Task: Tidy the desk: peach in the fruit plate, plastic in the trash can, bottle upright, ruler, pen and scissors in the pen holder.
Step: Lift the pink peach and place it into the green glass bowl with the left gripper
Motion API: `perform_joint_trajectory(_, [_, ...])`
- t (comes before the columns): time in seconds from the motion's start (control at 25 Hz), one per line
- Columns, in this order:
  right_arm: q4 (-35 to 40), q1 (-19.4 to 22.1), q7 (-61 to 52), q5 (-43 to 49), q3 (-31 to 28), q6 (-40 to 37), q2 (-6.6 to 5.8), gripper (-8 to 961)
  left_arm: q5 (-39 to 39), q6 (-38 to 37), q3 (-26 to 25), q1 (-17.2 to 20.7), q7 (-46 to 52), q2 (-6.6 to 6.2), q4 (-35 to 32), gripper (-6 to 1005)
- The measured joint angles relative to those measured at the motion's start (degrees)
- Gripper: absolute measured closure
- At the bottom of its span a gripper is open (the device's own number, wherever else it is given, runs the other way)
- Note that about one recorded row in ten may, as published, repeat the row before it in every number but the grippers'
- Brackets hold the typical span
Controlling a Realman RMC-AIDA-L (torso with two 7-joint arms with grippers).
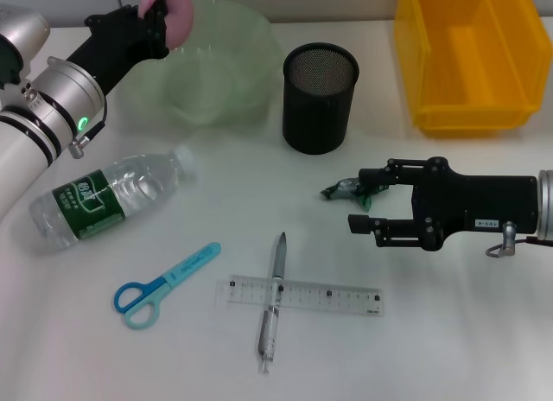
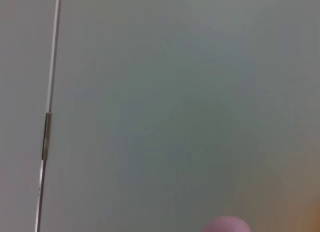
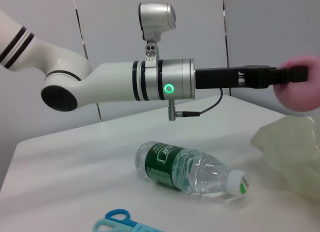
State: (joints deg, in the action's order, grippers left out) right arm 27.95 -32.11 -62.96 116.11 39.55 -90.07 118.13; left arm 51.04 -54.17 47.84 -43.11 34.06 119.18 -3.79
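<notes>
The peach — soft and easily bruised, I judge, best held lightly across its middle — sits clamped in the left tool, above the fruit plate. The right tool hangs open, the plastic just beside its fingertips on the counter.

On the bench, the pen holder stands between the fruit plate and the bin. Nearer, the bottle lies left; the pen crosses the ruler, scissors just left.

Yellow bin — apparently empty.
</notes>
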Motion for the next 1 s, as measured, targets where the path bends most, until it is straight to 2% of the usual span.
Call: perform_joint_trajectory(1.0, [-0.12, -0.14, -0.02, -0.01, 0.0, 0.08, 0.08, 253, -0.07, -0.13, 0.17, -0.04, 0.08, 0.0, 0.35, 951])
